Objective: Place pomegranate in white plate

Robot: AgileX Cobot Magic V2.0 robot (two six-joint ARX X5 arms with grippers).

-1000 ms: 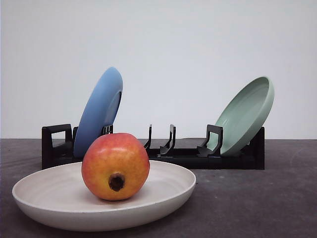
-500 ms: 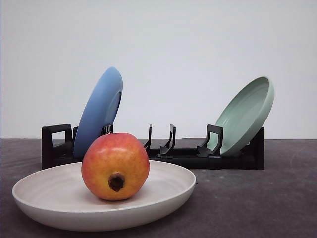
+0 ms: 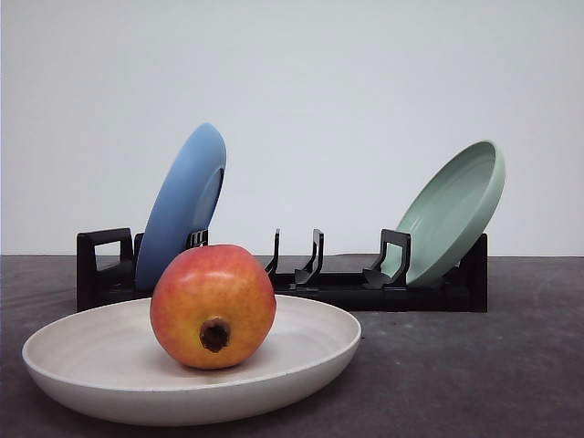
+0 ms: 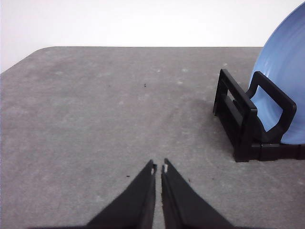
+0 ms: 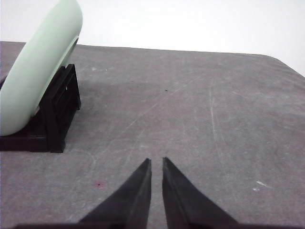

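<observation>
Pomegranate already resting in the plate

Pomegranate (image 3: 213,306) sat inside the white plate (image 3: 82,351), away from both my tools. My left tool (image 4: 158,168) and right tool (image 5: 156,161) were pinched nearly closed, empty. It looked firm, smooth, roll-prone; I'd grip its widest middle.

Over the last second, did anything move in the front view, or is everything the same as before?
Nothing visibly changed. The pomegranate rests in the white plate as before, its dark calyx hole facing the camera. The blue plate and the pale green plate lean in the black rack exactly as they did.
</observation>
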